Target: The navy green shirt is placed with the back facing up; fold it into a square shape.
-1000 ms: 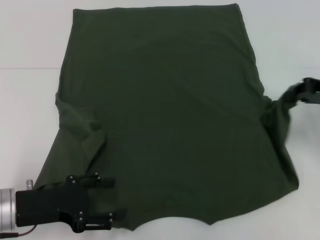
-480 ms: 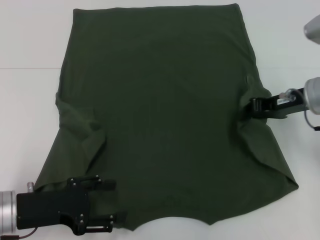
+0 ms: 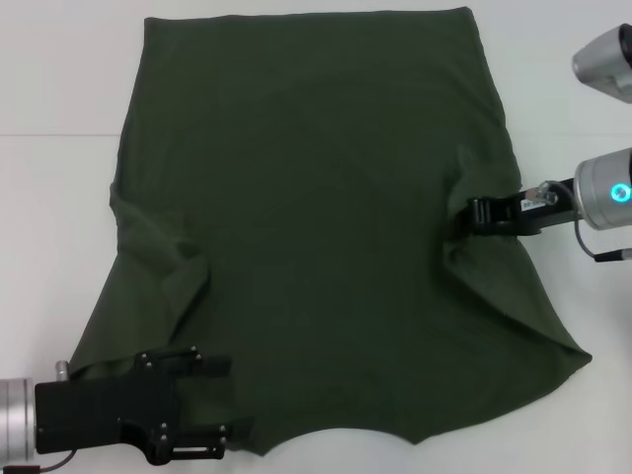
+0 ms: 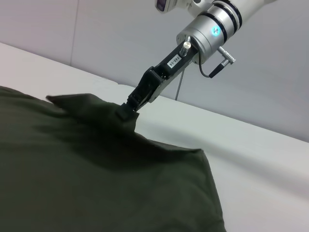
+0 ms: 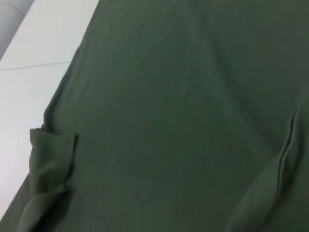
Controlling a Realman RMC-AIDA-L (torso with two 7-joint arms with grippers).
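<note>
The navy green shirt lies spread out, plain side up, covering most of the table. My right gripper is shut on the shirt's right sleeve and holds that cloth lifted over the shirt's body, inward of the right side. The left wrist view shows the same pinch, with the right gripper tenting the shirt. My left gripper hovers at the near left corner, open, with nothing between its fingers. The left sleeve lies folded inward on the shirt.
The white table shows on both sides of the shirt. A pale seam line runs across it on the left. Grey wall rises behind the table's far edge.
My right gripper has carried the right sleeve inward from the shirt's right edge over the body. The left gripper has stayed in place.
</note>
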